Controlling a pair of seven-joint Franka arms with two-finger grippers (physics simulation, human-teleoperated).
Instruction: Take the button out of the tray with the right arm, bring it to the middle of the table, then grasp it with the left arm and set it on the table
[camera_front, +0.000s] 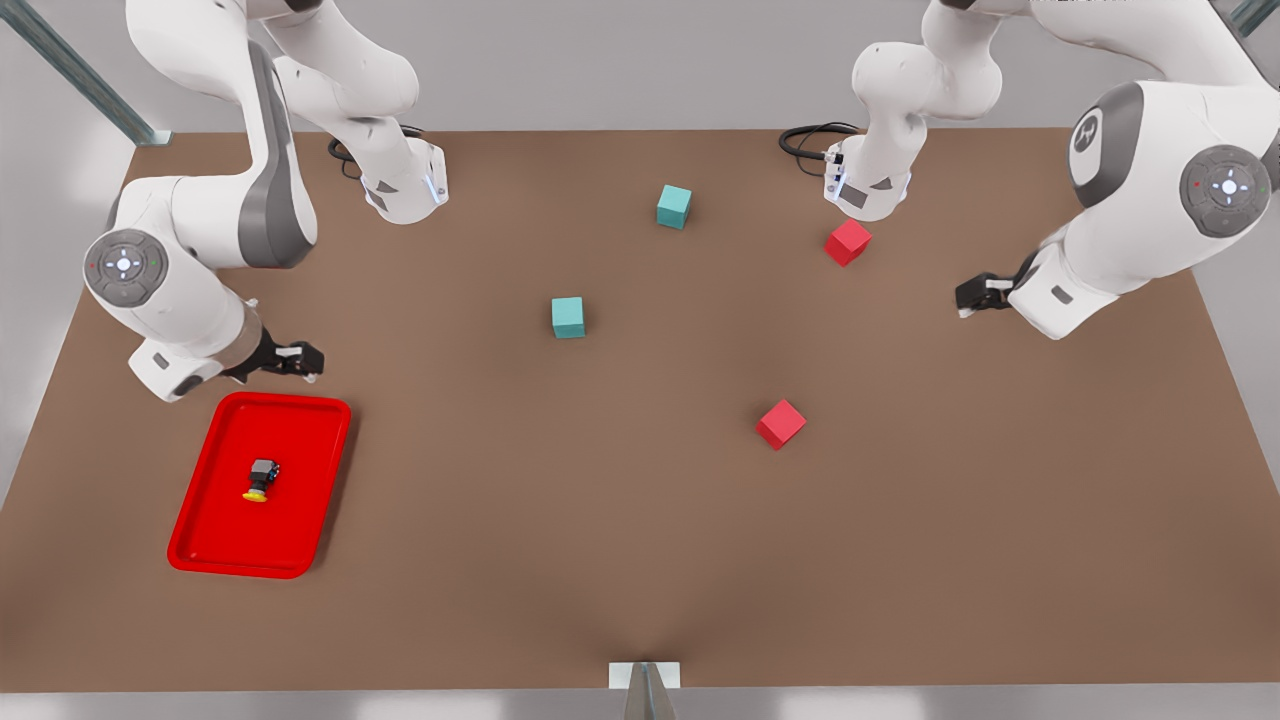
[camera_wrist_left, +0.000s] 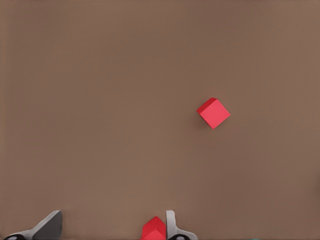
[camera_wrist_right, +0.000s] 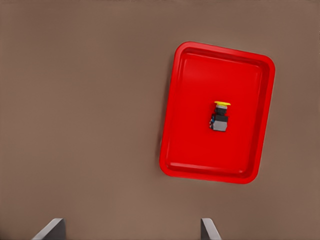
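both arms are glossy white with rounded segments and grey joint bands. round grey caps carry a small white cross mark with red and green dots. black cables loop at the arms' bases. each ends in a black two-finger gripper with pale grey fingertips.

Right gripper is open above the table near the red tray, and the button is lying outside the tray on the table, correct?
Not quite. The button lies inside the tray, as the right wrist view shows. The right gripper is indeed open beside it.
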